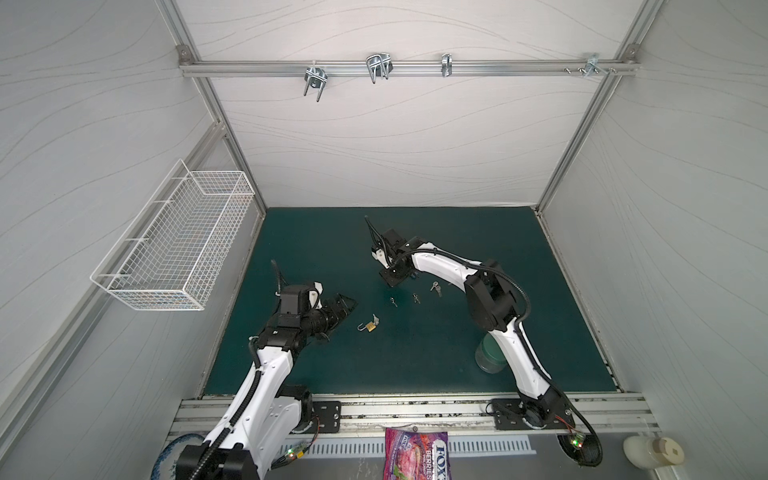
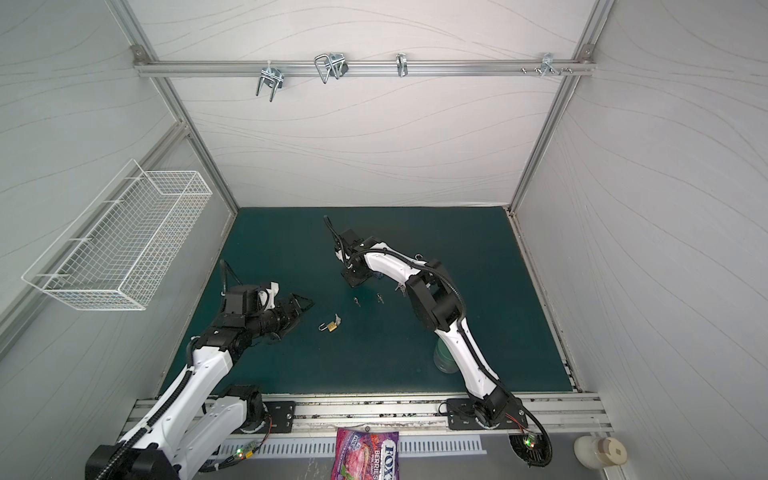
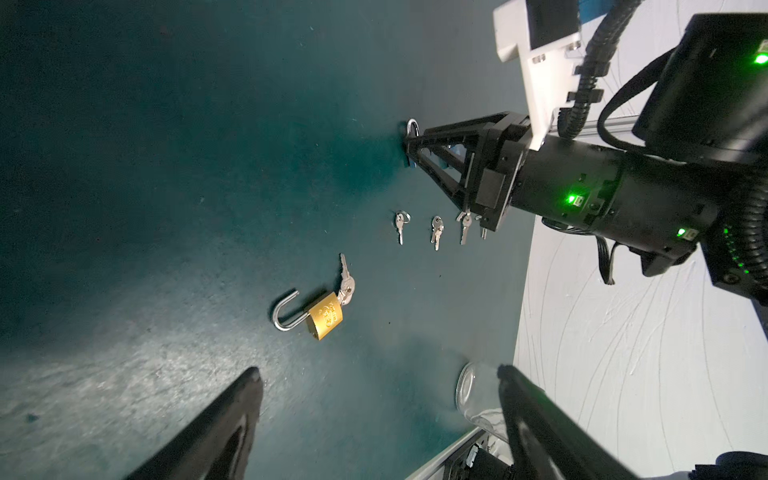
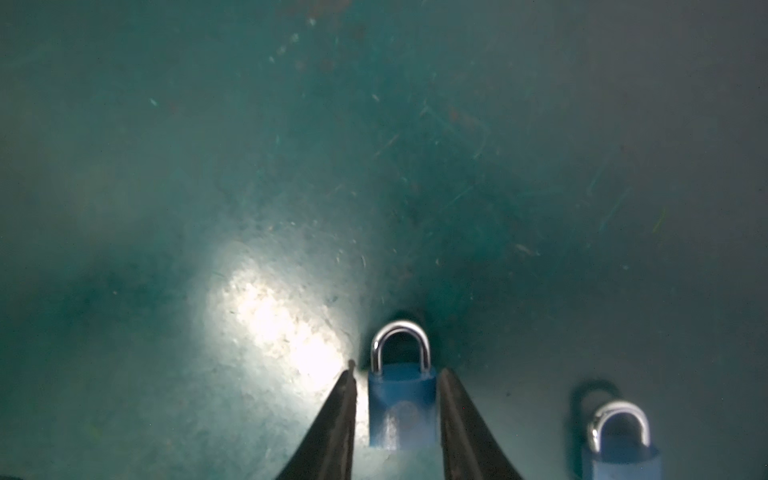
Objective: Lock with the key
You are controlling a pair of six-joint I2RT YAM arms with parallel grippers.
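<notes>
While our right gripper sits narrowly parted about the blue padlock, we should close the wide-open left gripper on the brass padlock body, sparing its key.

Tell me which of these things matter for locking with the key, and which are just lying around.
For the job: brass padlock, shackle open, key in it; loose keys; blue padlock straddled by the right gripper.
Lying about: glass jar, wire basket, sweets bag.
</notes>
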